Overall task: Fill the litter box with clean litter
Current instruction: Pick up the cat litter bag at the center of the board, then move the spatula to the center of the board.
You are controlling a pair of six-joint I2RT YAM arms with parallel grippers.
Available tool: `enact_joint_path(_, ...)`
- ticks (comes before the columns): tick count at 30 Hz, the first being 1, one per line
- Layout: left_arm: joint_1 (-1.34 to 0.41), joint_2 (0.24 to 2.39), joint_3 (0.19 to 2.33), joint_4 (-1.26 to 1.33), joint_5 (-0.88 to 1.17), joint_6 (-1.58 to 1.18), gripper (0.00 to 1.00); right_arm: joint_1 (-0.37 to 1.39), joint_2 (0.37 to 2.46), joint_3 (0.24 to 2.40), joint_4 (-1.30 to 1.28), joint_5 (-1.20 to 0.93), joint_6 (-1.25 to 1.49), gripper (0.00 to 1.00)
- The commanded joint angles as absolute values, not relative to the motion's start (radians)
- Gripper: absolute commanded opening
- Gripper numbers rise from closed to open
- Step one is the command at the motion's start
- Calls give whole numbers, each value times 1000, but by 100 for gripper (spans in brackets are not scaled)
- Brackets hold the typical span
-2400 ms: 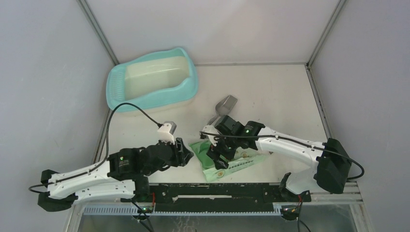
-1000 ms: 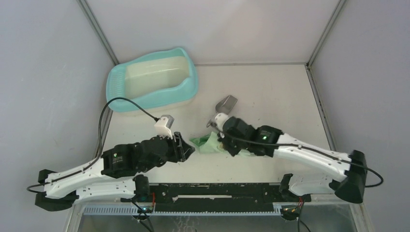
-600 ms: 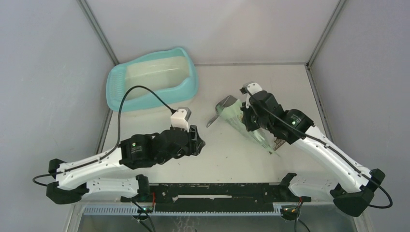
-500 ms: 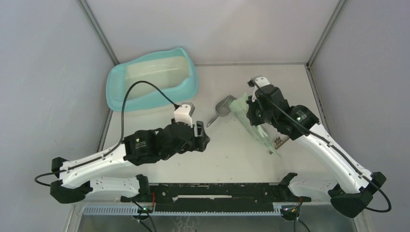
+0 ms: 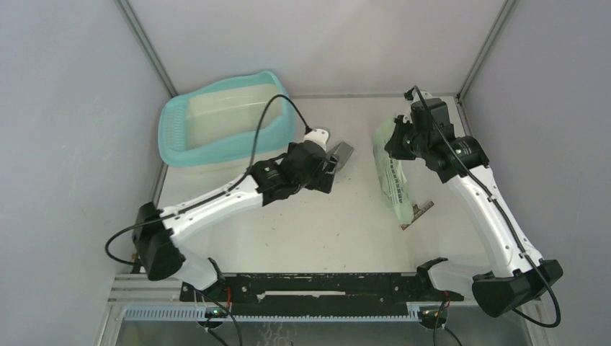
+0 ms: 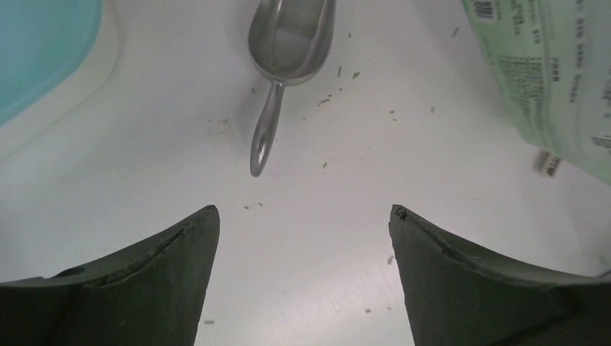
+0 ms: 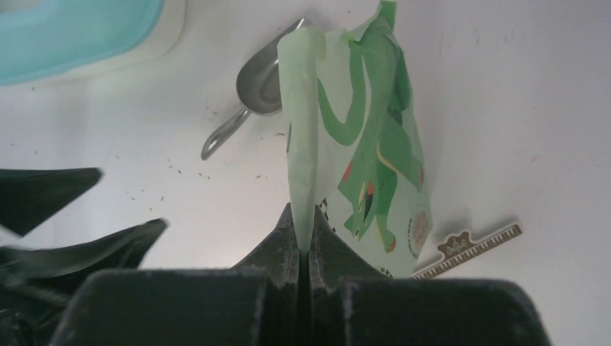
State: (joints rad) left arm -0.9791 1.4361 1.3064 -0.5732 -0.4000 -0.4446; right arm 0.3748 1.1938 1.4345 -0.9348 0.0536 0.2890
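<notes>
The litter box sits at the far left corner of the tabletop, its slotted ledge at the left end and its inside pale cream. It also shows as a turquoise edge at the top left of both wrist views.

The left arm reaches out over the middle of the tabletop. The left gripper is spread wide with nothing between its fingers, and it holds nothing. It hangs over the near end of a metal scoop, which lies flat on the tabletop just to the right of the litter box, bowl toward the far edge and handle pointing back at the open jaws. Small specks are scattered on the surface around the scoop; whether they are litter cannot be told.

The right arm is stretched toward the far right part of the tabletop. The right gripper is closed tight on the upper edge of a green printed bag, pinching the thin film between its fingers. The bag hangs down from that grip, well to the right of the scoop; whether its lower end touches the tabletop cannot be told. A brown printed strip lies flat on the tabletop just beside the bag's lower end.
</notes>
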Motion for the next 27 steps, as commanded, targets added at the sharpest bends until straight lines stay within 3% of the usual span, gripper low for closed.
enact_joint_path(1, -935, 1531, 1340, -435, -320, -242, 90, 331, 1190, 1509, -779, -47, 328, 0)
enact_joint_path(8, -791, 1627, 1257, -288, -114, -212, 90, 252, 1198, 1481, -768, -113, 309, 0)
enact_joint_path(14, -741, 1779, 1352, -352, 42, -170, 87, 200, 1192, 1445, -747, -164, 302, 0)
enact_joint_path(27, -741, 1899, 1357, -394, 38, -151, 84, 152, 1177, 1372, -690, -238, 300, 0)
